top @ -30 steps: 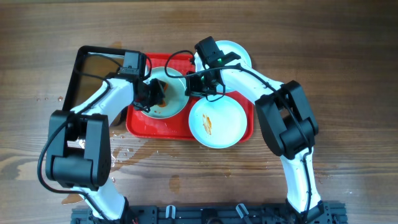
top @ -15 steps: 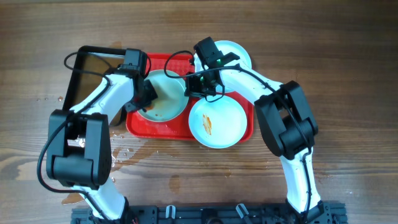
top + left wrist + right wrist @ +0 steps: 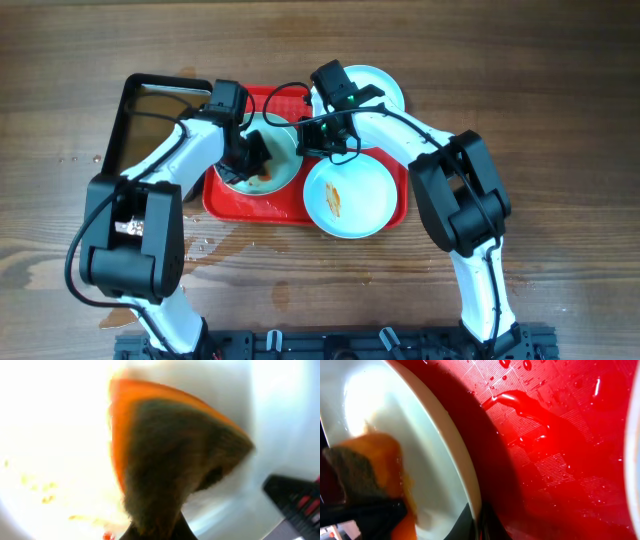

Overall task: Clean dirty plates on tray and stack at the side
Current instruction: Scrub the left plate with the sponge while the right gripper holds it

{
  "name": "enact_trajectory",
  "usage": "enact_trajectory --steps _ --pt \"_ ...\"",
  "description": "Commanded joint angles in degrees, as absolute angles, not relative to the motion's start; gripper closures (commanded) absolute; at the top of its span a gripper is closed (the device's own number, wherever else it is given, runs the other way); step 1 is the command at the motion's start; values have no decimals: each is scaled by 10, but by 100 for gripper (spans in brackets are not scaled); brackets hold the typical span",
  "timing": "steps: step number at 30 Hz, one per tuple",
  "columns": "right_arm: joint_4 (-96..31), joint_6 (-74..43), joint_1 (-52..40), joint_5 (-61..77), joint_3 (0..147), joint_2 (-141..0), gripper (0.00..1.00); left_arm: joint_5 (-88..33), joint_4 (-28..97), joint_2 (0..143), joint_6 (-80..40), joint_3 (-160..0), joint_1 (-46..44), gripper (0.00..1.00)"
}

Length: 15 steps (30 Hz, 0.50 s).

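Observation:
On the red tray (image 3: 225,202) lie two dirty plates; a third plate (image 3: 378,84) sits at its back right corner. My left gripper (image 3: 255,152) is shut on an orange sponge (image 3: 170,460) with a dark scouring face, pressed into the left plate (image 3: 284,152), which has brown sauce near its front edge. My right gripper (image 3: 308,140) is shut on that plate's right rim; in the right wrist view the rim (image 3: 470,480) runs down between the fingers, with the sponge (image 3: 375,465) at its left. The front right plate (image 3: 347,195) carries orange streaks.
A black pan (image 3: 128,105) of brownish water stands left of the tray. Water drops and a wet patch (image 3: 200,245) lie on the wooden table in front of the tray. The tray floor (image 3: 560,450) is wet.
My left gripper swept the sponge to the plate's left side and back toward its middle. The right gripper and all three plates stayed where they were.

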<state>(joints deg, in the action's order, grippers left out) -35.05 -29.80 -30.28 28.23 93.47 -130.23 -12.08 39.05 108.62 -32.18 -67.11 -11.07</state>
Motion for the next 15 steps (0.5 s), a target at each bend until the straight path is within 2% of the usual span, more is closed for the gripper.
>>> enact_trajectory --steps 1,4,9,15 --pt "-350 -299 -303 268 932 -1323 95 -62 365 1096 -349 -670 -88 96" --pt "-347 -299 -303 268 932 -1323 96 24 367 1096 -399 -670 -74 96" --pt "-345 -299 -303 268 932 -1323 96 29 414 1089 -409 -705 -68 96" --pt "-350 -293 -301 271 932 -1323 96 29 549 1056 -333 -856 -67 96"
